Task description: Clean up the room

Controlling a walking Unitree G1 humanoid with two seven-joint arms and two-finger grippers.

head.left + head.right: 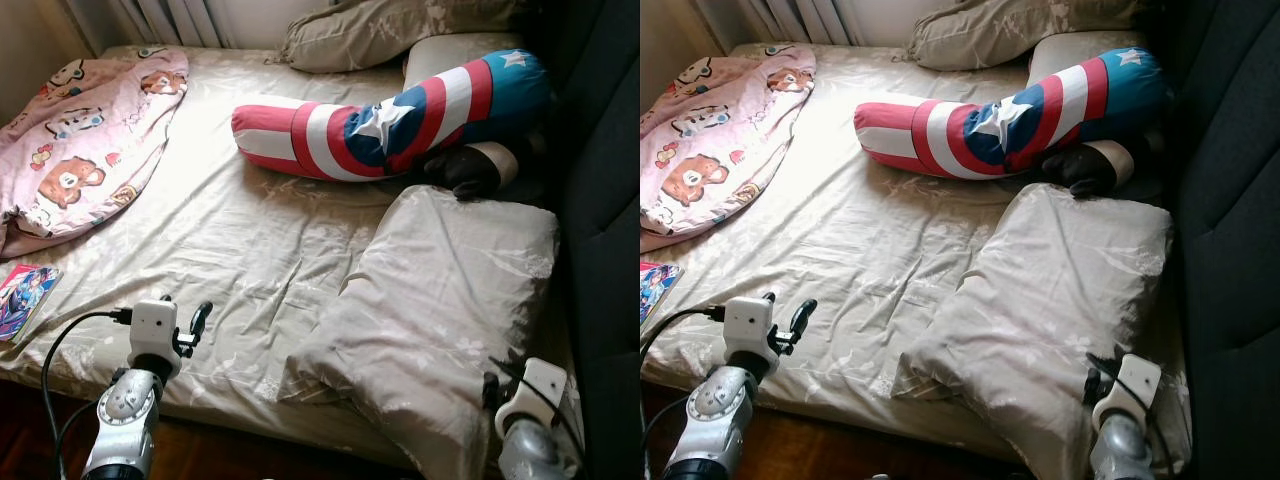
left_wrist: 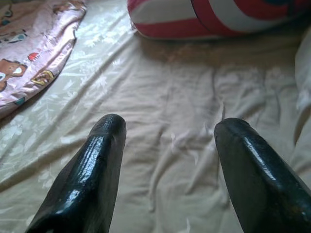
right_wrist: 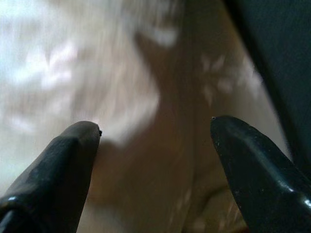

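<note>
The beige pillow (image 1: 440, 300) lies askew on the bed (image 1: 230, 250), at the side near the dark headboard (image 1: 600, 200). Its long axis runs from the front edge of the bed up toward the striped bolster (image 1: 400, 115). The right end effector (image 3: 155, 145) is the nearer one: it is just beside the pillow's low corner, its fingers spread wide and empty. The left end effector (image 2: 167, 141) is also wide and empty, and it points over the bare sheet, well apart from the pillow. The robot would probably take the pillow with the right arm.
</note>
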